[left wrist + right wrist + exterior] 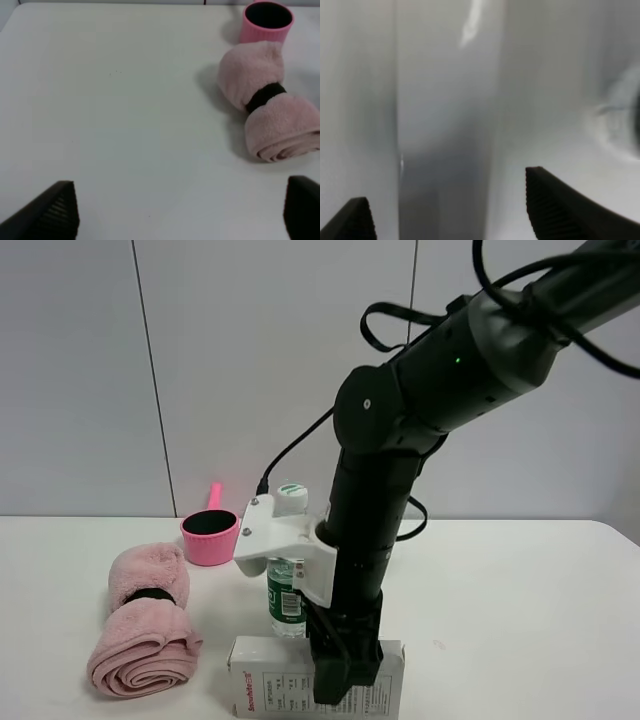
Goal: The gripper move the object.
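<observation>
At front edge, pincer (336,688) covers box (266,684) middle; grip unclear.

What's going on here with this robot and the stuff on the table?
The right hand is down on the white box at the near side of the table; whether it grips yet is unclear. The left hand hangs open over the table near a rolled pink towel. A water bottle stands just behind the box.
</observation>
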`<state>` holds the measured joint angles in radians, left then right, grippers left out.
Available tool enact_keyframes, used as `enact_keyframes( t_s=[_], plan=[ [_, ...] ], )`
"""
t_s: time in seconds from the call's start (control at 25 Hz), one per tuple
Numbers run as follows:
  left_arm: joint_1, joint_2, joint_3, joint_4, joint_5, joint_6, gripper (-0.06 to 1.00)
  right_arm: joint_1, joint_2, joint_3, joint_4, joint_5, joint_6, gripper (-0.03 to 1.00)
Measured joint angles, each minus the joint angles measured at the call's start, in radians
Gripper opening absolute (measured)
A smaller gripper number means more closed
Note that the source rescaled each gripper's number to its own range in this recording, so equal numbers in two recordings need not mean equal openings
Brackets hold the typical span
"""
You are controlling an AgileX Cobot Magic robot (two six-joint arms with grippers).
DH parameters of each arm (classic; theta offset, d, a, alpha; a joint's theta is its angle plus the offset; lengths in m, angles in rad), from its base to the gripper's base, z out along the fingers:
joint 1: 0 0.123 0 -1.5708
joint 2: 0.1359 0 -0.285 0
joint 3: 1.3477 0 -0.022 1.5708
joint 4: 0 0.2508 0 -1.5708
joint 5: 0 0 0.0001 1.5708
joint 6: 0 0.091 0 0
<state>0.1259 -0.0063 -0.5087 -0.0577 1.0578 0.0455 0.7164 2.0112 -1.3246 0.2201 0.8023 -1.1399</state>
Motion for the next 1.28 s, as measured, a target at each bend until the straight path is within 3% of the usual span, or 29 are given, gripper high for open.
enact_keyframes(
  t_s=[0.12,0.28,0.36,0.56,0.8,0.92,1.08,1.28],
  plan=[
    [0.0,0.0,0.0,0.0,0.0,0.0,1.0,0.0,-0.078,0.0,0.008,-0.019,0.009,0.45],
    [0.0,0.0,0.0,0.0,0.0,0.0,1.0,0.0,-0.204,0.0,0.037,-0.102,0.077,0.75],
    [0.0,0.0,0.0,0.0,0.0,0.0,1.0,0.0,-0.276,0.0,0.04,-0.129,0.118,0.83],
    [0.0,0.0,0.0,0.0,0.0,0.0,1.0,0.0,-0.455,0.0,0.047,-0.146,0.198,0.88],
    [0.0,0.0,0.0,0.0,0.0,0.0,1.0,0.0,-0.663,0.0,0.023,-0.152,0.382,0.88],
    [0.0,0.0,0.0,0.0,0.0,0.0,1.0,0.0,-0.765,0.0,-0.069,-0.153,0.489,0.88],
    [0.0,0.0,0.0,0.0,0.0,0.0,1.0,0.0,-0.88,0.0,-0.285,-0.142,0.686,0.88],
    [0.0,0.0,0.0,0.0,0.0,0.0,1.0,0.0,-0.987,0.0,-0.532,-0.009,0.935,0.88]
  ],
)
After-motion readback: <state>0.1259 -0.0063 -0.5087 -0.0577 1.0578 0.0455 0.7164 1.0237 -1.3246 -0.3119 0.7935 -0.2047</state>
